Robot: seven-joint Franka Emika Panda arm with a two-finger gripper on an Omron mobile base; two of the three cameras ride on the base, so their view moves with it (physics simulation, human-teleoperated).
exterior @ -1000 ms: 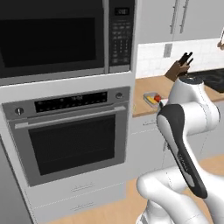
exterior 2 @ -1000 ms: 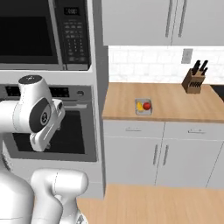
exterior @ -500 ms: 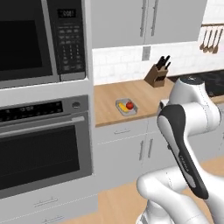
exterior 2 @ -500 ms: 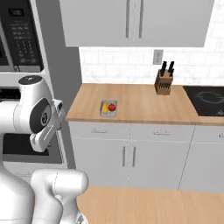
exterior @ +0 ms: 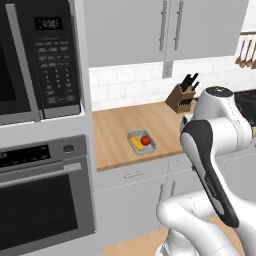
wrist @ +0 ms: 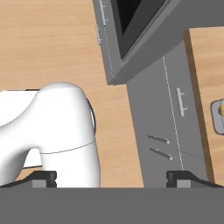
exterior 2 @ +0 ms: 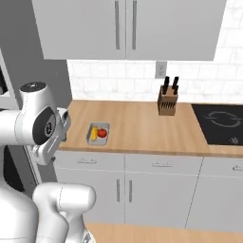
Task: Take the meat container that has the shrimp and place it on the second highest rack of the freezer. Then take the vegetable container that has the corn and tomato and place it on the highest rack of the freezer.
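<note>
Vegetable container (exterior: 141, 142) sits on the wooden desk (exterior: 115, 130) near its front edge, corn (exterior: 136, 144) and tomato (exterior: 145, 140) side by side inside. Fingers (wrist: 45, 177) spread wide, holding nothing, well apart from the tray.

Glossy white Franka arm (exterior: 215, 150) with rounded links, a black strip along one link, dark grey joint caps, bulbous white base.

arm: white Franka arm (exterior: 210, 150) folded up over its base, elbow raised, hand aimed downward
end effector (wrist: 111, 178): pointing down, fingertips (wrist: 43, 178) spread wide apart, nothing between them
</note>
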